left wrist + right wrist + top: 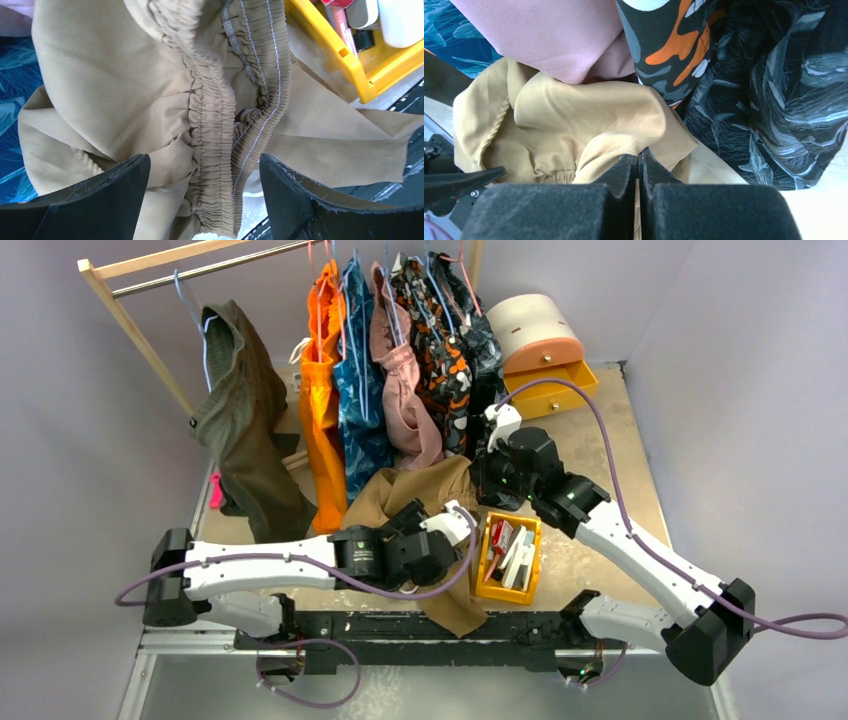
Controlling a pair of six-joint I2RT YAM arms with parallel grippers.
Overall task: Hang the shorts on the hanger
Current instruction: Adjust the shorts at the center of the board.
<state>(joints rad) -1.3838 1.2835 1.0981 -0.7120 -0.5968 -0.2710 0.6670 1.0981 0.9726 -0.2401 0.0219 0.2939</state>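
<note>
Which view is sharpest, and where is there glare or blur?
Top external view: even light, soft shadows, all fairly sharp. Left wrist view: shorts waistband crisp, yellow bin very bright, dark fingers slightly soft. Right wrist view: right gripper close and dark, patterned garment behind sharp.

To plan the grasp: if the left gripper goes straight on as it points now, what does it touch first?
The left gripper would most likely meet the waistband of the shorts first, right between its open fingers.

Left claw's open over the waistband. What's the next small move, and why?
Probably close the left claw on the waistband: the gathered elastic lies between its open jaws, and the right claw looks shut on the shorts, so both could then lift.
</note>
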